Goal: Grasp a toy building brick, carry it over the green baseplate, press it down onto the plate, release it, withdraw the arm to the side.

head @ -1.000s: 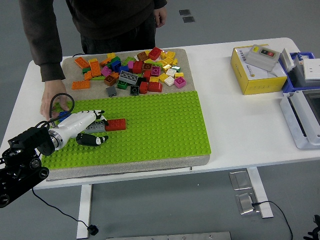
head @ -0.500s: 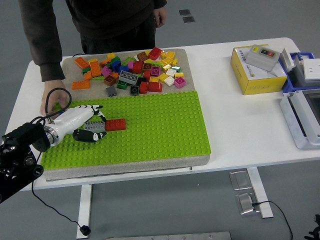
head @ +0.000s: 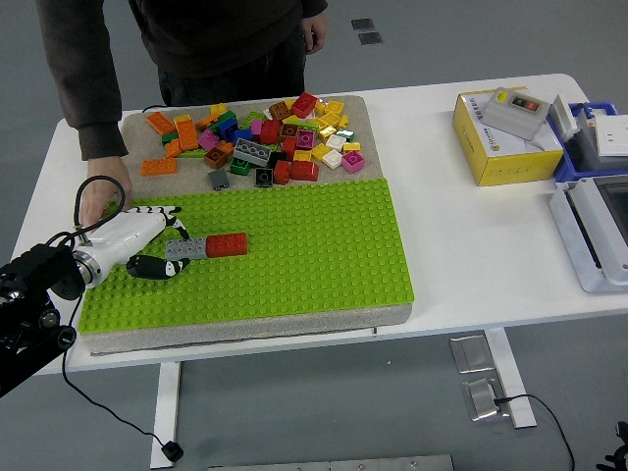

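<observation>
Here the white-and-black left robot hand [head: 147,243] sits at mid-left of the frame, fingers loose and holding nothing, just left of a flat grey toy brick [head: 185,248]. That brick lies on the studded green baseplate [head: 294,255], end to end with a red brick [head: 227,244]. A person's hand [head: 102,200] rests at the plate's upper-left corner. A loose pile of coloured bricks [head: 260,142] sits above.

One green baseplate [head: 294,245] with two bricks on it: one grey brick [head: 185,248], one red brick [head: 227,244]. One loose brick pile [head: 260,142], too many to count. One yellow box [head: 500,147]. Two robot hands [head: 147,240], one person's hand [head: 103,196], one table [head: 471,245].
</observation>
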You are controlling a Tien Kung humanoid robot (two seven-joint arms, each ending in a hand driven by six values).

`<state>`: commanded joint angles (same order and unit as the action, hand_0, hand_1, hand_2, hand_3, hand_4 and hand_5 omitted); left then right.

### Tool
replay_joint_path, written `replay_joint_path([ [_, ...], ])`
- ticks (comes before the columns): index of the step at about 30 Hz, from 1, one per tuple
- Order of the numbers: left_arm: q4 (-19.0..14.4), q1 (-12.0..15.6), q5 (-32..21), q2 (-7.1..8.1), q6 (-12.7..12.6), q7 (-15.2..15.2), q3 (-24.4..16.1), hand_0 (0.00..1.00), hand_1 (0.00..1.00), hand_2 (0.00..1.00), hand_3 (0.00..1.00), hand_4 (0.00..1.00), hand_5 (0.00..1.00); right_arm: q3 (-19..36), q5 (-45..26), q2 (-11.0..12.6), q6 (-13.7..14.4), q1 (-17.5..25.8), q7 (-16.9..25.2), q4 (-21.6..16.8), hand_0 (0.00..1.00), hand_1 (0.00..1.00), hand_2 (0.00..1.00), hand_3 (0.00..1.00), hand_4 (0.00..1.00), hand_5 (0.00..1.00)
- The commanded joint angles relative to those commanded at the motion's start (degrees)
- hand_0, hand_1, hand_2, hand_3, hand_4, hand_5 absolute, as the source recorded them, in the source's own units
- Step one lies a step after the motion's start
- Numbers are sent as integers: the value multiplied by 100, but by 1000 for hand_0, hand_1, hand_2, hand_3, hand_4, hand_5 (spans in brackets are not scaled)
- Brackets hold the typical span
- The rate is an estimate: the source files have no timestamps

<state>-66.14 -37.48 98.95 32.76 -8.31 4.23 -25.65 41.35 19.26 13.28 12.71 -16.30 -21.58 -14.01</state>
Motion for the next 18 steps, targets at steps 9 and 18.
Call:
replay_joint_path([
  [9,-12,5,14,-5,6,34,42,998,998,998,682,680,402,8,12,3,-3,16,-4,0,645,601,653,745,595,998],
  [18,82,2,-13,-77,-18,35,98,998,998,998,680,679,405,-3,-6,-7,-4,8,7,0,645,605,652,747,596,998],
])
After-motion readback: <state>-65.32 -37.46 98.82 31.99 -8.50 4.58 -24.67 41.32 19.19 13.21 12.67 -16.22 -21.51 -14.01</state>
